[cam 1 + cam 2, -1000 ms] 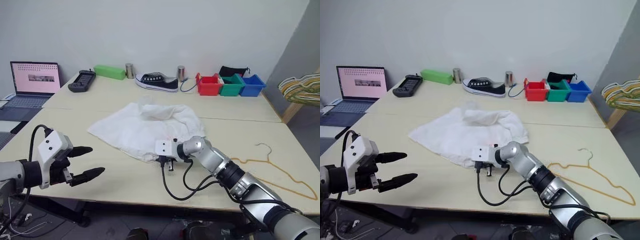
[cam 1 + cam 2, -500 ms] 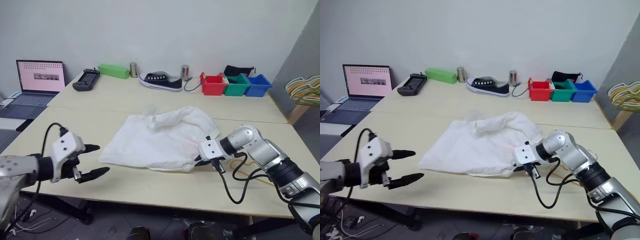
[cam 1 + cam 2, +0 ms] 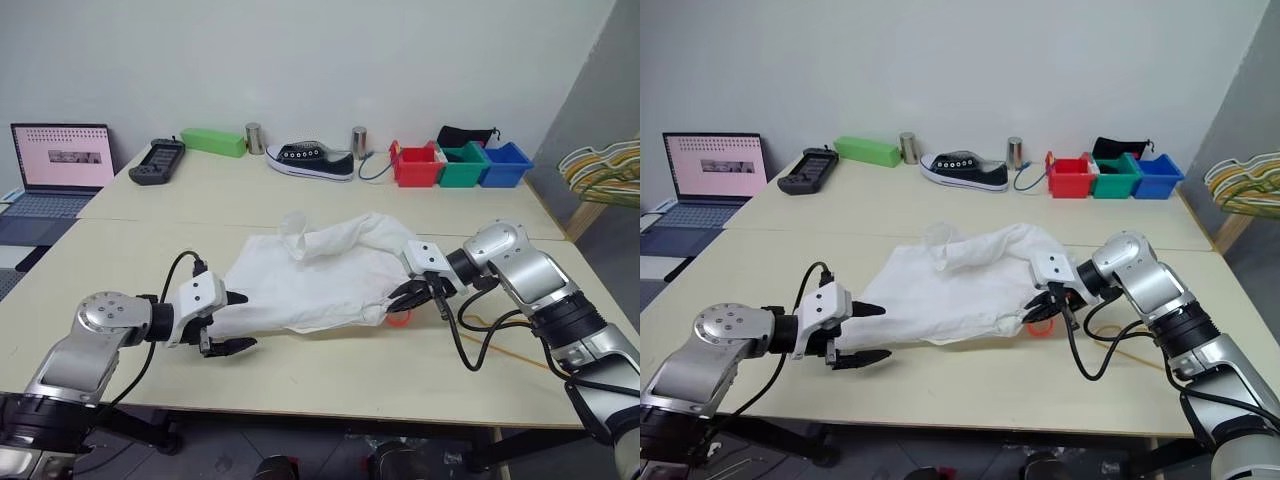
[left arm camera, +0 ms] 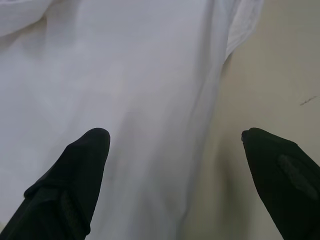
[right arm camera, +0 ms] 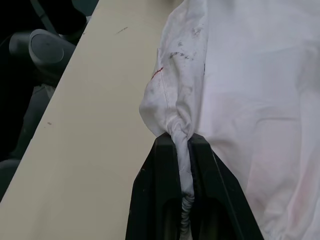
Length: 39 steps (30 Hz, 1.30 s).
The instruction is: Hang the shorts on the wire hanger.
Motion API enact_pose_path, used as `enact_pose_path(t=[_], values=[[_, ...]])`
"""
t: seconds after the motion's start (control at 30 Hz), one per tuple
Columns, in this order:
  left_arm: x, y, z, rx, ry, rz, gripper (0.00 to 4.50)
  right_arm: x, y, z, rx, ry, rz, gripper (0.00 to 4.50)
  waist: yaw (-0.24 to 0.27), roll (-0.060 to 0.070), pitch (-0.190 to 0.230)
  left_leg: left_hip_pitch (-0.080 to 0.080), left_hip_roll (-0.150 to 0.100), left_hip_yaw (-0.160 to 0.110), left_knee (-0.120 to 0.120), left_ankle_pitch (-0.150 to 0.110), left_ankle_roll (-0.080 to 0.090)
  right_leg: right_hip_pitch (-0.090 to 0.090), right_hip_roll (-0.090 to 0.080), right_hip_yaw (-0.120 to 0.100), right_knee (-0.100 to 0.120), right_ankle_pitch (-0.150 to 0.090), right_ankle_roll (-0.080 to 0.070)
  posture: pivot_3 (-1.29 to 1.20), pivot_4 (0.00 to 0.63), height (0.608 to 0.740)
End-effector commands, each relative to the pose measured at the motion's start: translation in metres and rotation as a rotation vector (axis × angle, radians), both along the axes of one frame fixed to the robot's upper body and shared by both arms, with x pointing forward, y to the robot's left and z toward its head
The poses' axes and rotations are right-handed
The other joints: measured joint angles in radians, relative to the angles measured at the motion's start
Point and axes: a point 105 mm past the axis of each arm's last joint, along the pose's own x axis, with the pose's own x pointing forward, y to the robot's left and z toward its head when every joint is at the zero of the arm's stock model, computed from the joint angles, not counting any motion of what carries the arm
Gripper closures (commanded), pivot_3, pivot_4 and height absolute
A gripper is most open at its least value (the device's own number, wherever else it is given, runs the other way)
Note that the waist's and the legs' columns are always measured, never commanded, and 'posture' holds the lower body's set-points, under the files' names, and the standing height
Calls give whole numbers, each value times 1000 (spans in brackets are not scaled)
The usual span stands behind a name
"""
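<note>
White shorts [image 3: 320,278] being pinched at a bunched edge by the closed right gripper [image 3: 403,298], left gripper [image 3: 232,322] being held spread wide at their opposite edge, wire hanger [image 3: 500,350] lying beyond the right gripper

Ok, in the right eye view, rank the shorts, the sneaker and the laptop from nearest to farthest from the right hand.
1. The shorts, pinched in the right hand.
2. The sneaker, at the table's far edge.
3. The laptop, far off on the robot's left.

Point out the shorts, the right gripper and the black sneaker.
shorts [image 3: 300,285]: left eye view, flat middle of fabric.
right gripper [image 5: 184,150]: right wrist view, between fingertips.
black sneaker [image 3: 962,170]: right eye view, laced upper.
</note>
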Motion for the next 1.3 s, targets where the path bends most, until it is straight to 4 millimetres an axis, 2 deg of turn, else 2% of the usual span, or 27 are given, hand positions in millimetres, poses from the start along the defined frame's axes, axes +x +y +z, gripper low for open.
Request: enact_pose_path(t=[0.03,0.2,0.33,0.43,0.6,0.9,1.0,1.13,1.2,1.3], values=[[8,7,-3,57,-41,0,0,-3,0,26,54,-10,16,4449,-8,0,0,0,0,0,0,0,0,0,0,0,0,0,0,-122,0,740],[20,28,-27,128,-34,63,0,-9,-10,31,30,25,14,4449,-21,0,0,0,0,0,1,0,0,0,0,0,0,1,2,-128,0,740],[27,32,-32,129,-51,67,0,-9,-11,34,39,29,0,4449,-37,4,-4,1,0,-1,1,0,0,0,0,0,0,1,3,-155,0,740],[31,26,-27,108,-66,48,468,-7,-8,35,53,27,-20,4463,-47,7,-5,1,-1,-1,1,0,0,1,0,0,0,1,3,-157,0,740],[34,26,-17,94,-85,33,1682,-5,-6,33,55,9,-29,4463,-70,7,-5,0,-1,-1,1,0,0,1,0,0,0,2,3,-157,0,740],[19,28,1,70,-85,10,3635,0,-1,29,76,-24,-48,4463,-97,7,-5,-1,-1,-2,1,0,0,0,0,0,0,2,3,-141,0,740],[4,30,8,71,-53,2,4258,2,2,26,84,-44,-59,4463,-101,7,-5,-1,-1,-3,1,0,0,0,0,0,1,2,3,-137,0,740],[-29,26,15,81,44,-71,4258,-5,3,19,77,-56,-40,4463,-101,7,-5,-1,0,-3,1,0,0,0,0,0,1,1,3,-127,0,740],[-56,21,20,102,126,-150,4258,-21,-1,10,40,-56,25,4463,-98,7,-5,-1,0,-3,0,0,0,0,0,0,0,1,3,-111,0,740],[-98,7,38,79,297,-262,4258,-56,-15,3,-22,32,132,4463,-90,8,-4,-3,0,-2,0,0,0,-1,-2,-1,0,0,2,-98,0,740]])
